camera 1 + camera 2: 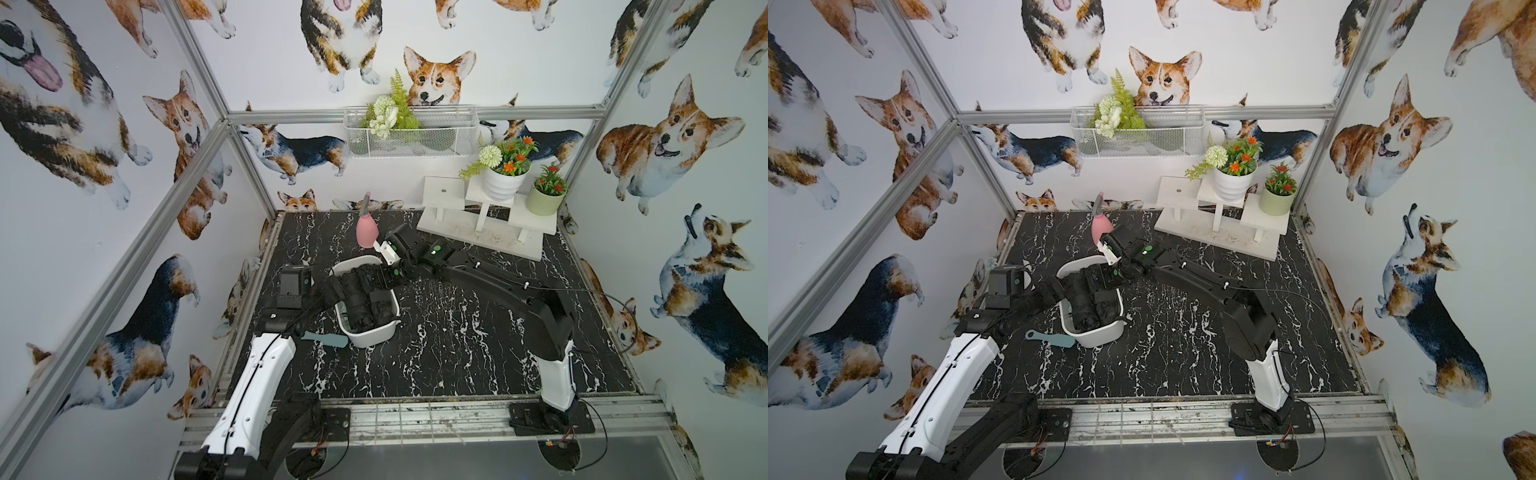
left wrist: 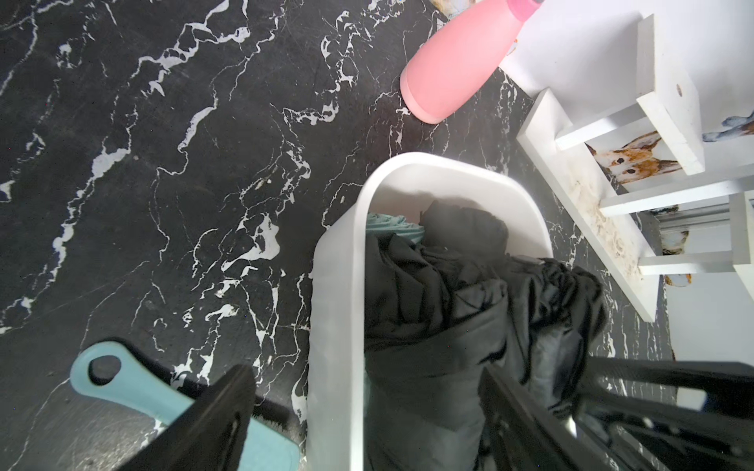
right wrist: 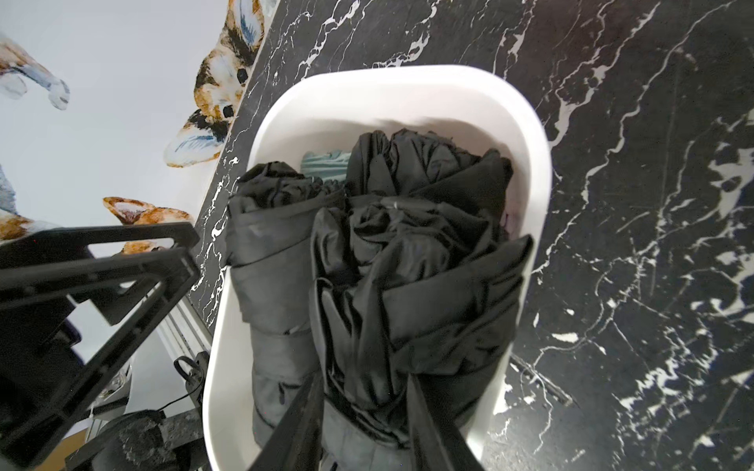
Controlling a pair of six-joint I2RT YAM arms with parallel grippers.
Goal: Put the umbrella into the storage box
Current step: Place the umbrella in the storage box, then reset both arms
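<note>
Most of the job looks done: the umbrella (image 3: pixel 408 261) lies inside the storage box (image 1: pixel 368 338), stacked on other dark folded bundles that fill it nearly to the rim. The right jaws are part open and empty just over it, reaching in from the box's 2 o'clock side. What seems left is to lift clear. The left jaws stand released and empty, straddling the box's 9 o'clock wall. Room is tight on that side: a teal brush (image 1: pixel 326 338) lies just beside the box at 8 o'clock, a pink spray bottle (image 1: pixel 366 230) stands near at 12, and the white plant stand (image 1: pixel 482 232) sits at 2. The worktop (image 1: pixel 457 353) from 3 to 6 o'clock is bare, probably the easiest way out.
</note>
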